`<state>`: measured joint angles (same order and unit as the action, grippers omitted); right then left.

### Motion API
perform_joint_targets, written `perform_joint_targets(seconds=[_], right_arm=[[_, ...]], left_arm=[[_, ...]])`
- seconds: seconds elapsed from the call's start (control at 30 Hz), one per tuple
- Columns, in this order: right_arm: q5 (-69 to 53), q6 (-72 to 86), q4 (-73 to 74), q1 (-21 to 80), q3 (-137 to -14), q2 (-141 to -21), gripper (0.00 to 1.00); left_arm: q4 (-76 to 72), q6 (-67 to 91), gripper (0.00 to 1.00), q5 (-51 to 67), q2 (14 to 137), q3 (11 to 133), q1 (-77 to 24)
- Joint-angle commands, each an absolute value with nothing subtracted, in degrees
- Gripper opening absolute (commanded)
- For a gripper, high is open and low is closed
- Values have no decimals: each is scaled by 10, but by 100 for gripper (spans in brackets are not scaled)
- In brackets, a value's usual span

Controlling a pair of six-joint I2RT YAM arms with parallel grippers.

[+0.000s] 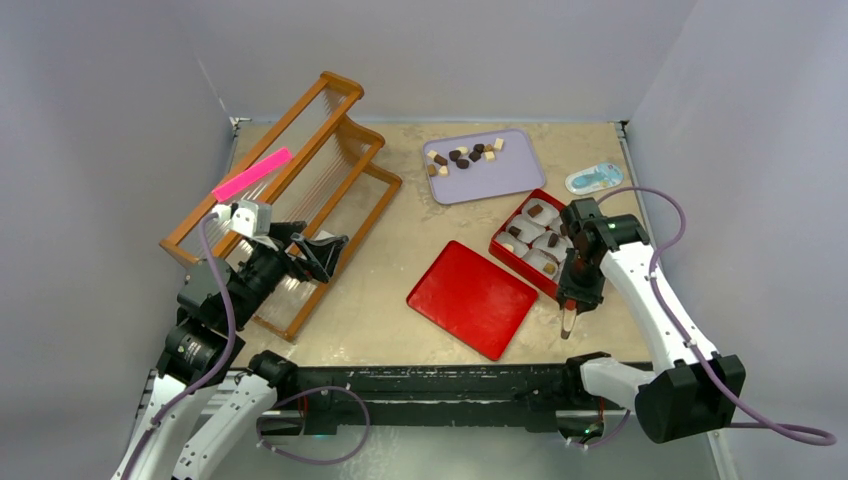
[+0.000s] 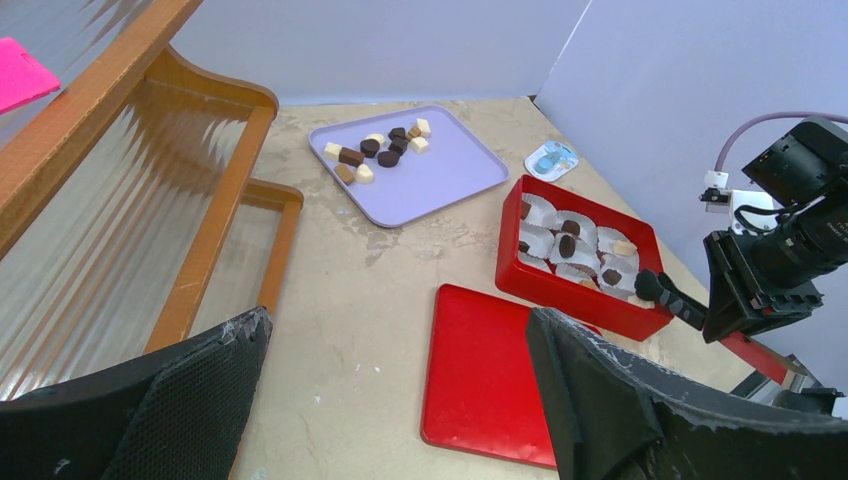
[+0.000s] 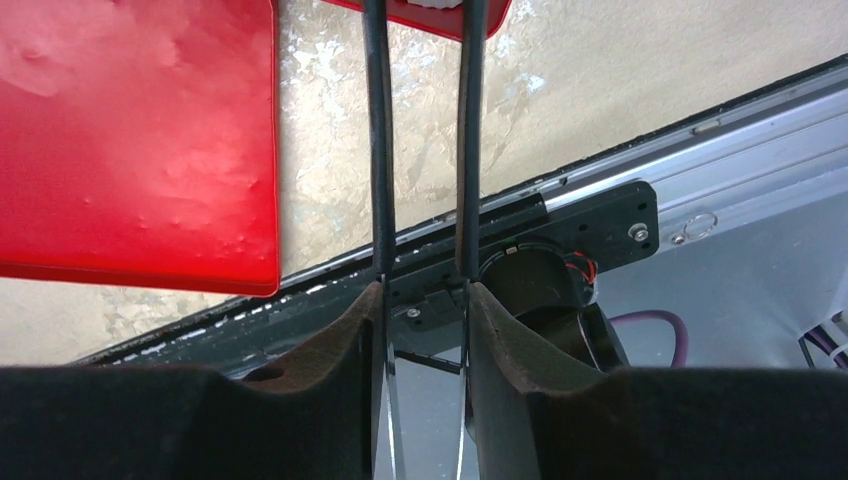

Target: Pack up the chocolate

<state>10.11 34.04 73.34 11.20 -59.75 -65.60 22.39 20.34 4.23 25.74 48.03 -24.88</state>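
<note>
Left fingers (image 2: 190,400) wide; chocolate (image 2: 350,156) brown, cream

From above and behind the arm bases we look down on the whole table (image 1: 400,250). Our left wrist camera sits high at the left, facing right; both share the lavender tray (image 1: 500,175), red box (image 1: 500,247) and red lid (image 1: 472,298). Our right wrist camera peers close along black tweezers (image 3: 377,150), lid at upper left.

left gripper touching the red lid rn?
Apart. Top view shows the left gripper over by the wooden rack, with bare table between it and the red lid.
</note>
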Motion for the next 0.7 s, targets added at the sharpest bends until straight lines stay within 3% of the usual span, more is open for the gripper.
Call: perform_joint_targets(seconds=[0.0, 0.67], right_arm=[[122, 360, 729, 113, -619, -650, 37], [119, 303, 664, 113, -705, -663, 36]], left_arm=[[219, 197, 98, 44, 258, 483, -252], [219, 196, 98, 45, 259, 482, -252]])
